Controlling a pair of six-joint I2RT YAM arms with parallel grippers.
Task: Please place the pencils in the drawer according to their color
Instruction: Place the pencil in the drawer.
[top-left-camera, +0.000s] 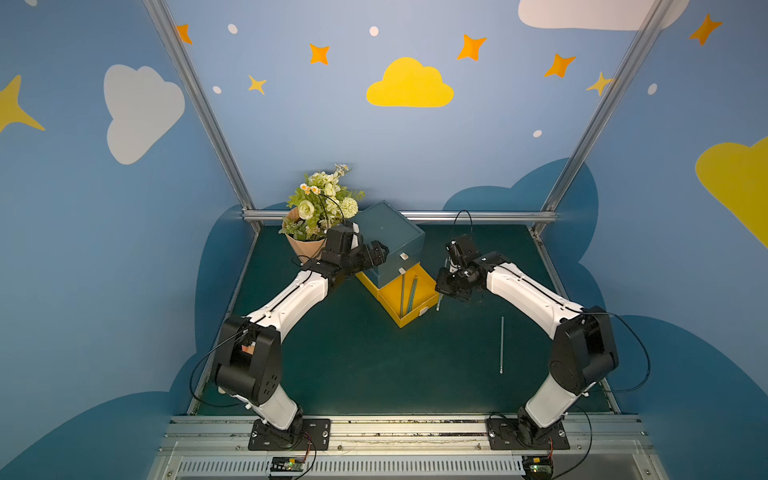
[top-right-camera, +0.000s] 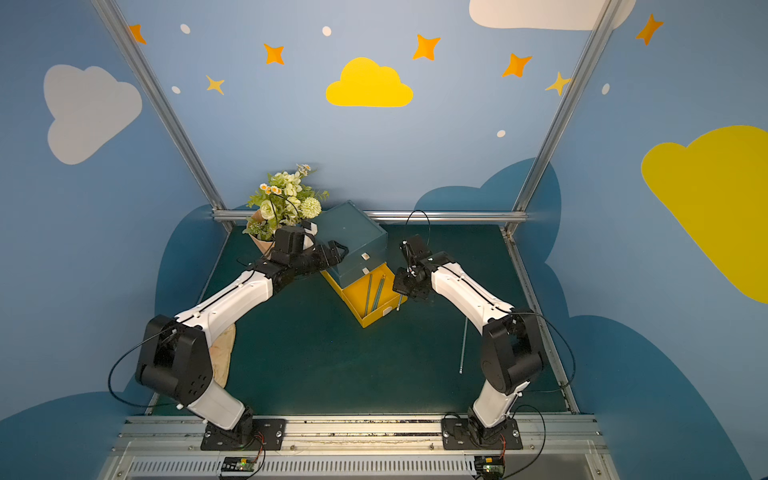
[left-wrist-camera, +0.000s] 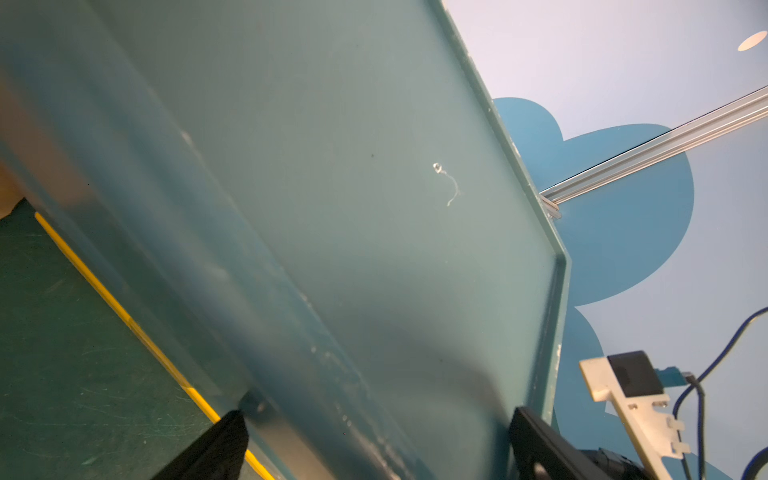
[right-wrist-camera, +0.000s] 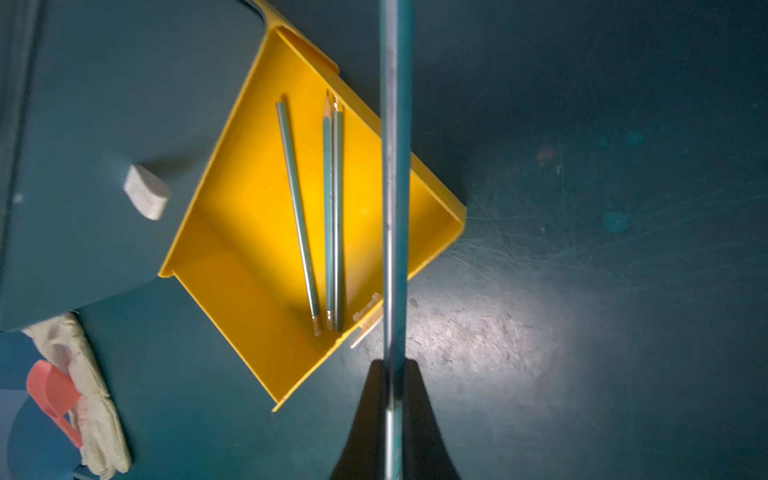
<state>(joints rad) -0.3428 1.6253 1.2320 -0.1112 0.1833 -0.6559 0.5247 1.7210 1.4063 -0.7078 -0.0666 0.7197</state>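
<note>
R gripper (right-wrist-camera: 392, 376) is clamped on a grey-green pencil (right-wrist-camera: 392, 166), fingers pinching the shaft. The pencil hangs just beside the rim of the yellow drawer (right-wrist-camera: 249, 257), on the R arm's side. The drawer is pulled out from the teal cabinet (right-wrist-camera: 104, 124) and has three more grey-green pencils (right-wrist-camera: 328, 208) lying inside, roughly parallel. One loose pencil (top-left-camera: 502, 345) lies on the green mat (top-left-camera: 374, 365), well apart, near the R arm. L gripper (left-wrist-camera: 378, 415) has fingers wide apart w/ the cabinet's top betw. them; can't tell if they touch. Flower pot (top-left-camera: 320, 208) stands behind the L arm.
</note>
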